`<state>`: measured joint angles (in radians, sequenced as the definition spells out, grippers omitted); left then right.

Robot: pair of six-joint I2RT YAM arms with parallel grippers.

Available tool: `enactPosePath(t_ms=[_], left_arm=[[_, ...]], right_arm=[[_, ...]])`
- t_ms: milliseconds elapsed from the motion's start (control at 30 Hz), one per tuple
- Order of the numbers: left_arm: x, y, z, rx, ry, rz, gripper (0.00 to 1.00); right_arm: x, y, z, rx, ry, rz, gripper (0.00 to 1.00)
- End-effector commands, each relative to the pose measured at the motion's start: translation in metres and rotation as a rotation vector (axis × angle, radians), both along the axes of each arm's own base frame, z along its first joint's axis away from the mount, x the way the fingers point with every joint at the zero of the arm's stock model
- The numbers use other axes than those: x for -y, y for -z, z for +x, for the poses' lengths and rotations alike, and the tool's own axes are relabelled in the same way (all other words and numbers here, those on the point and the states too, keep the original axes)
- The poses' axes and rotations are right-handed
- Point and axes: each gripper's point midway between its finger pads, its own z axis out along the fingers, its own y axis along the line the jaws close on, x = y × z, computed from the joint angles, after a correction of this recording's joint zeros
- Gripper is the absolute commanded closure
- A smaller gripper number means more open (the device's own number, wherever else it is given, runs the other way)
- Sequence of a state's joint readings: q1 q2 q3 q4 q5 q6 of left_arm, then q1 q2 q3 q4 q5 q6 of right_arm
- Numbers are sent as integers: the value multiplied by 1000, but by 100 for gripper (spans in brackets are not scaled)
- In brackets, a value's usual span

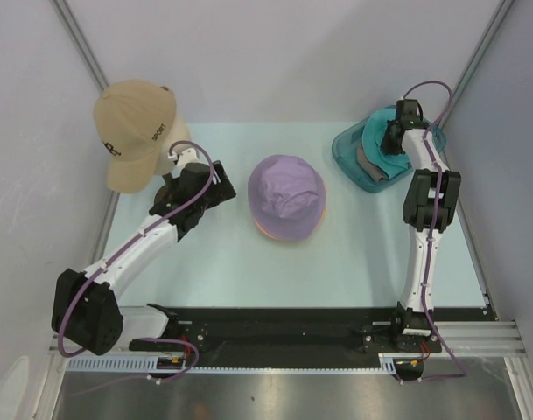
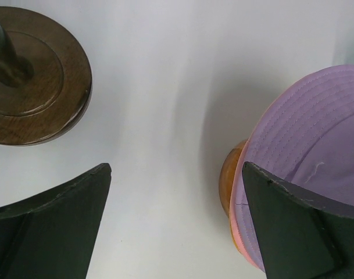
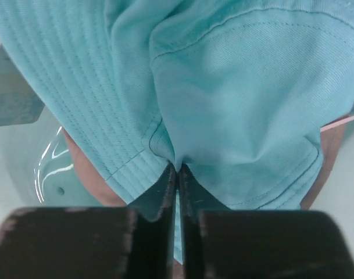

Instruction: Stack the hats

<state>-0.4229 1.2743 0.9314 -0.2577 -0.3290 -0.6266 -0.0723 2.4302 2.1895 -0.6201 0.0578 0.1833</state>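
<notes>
Far to the left of the lilac hat (image 1: 286, 197), a tan baseball cap (image 1: 133, 131) lettered "SPORT" sits on a cream mannequin head (image 1: 175, 143), which stands on a round dark wooden base (image 2: 34, 75). My left tool (image 2: 177, 168) hangs over bare worktop (image 1: 231, 271) between that base and the lilac hat, its jaws spread wide with nothing between them.

The lilac hat lies crown up on the worktop. From the left wrist view I see a pink brim (image 2: 238, 232) and a yellow-orange hat (image 2: 229, 174) peeking out under its left edge, so it tops a small pile.

To the right of the lilac hat and further back stands the clear teal tub (image 1: 343, 149). Inside it the teal hat (image 3: 235, 87) lies crumpled over the grey-taupe hat (image 3: 86, 174), which shows only at the edges. My right tool (image 3: 177, 174) reaches down into the tub, its jaws pinched together on a fold of the teal hat near the brim.
</notes>
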Motion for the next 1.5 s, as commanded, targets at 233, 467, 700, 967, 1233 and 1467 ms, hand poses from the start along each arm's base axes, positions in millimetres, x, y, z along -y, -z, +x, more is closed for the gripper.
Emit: enactPosePath(t_ms=[233, 467, 700, 967, 1233, 1467], left_arm=[[-16, -60, -3, 158, -20, 22, 0], [-3, -88, -2, 239, 93, 33, 0], [32, -128, -2, 318, 243, -92, 0], [113, -201, -8, 445, 507, -322, 1], [173, -233, -13, 443, 675, -609, 1], [185, -246, -15, 431, 710, -711, 1]], right_arm=[[-12, -76, 0, 148, -107, 126, 100], [-13, -190, -15, 354, -121, 106, 100], [-28, -260, -58, 470, -170, 121, 100], [-78, -310, -115, 549, -301, 144, 100], [-147, -352, -193, 641, -464, 165, 100], [-180, -385, -245, 711, -581, 205, 100]])
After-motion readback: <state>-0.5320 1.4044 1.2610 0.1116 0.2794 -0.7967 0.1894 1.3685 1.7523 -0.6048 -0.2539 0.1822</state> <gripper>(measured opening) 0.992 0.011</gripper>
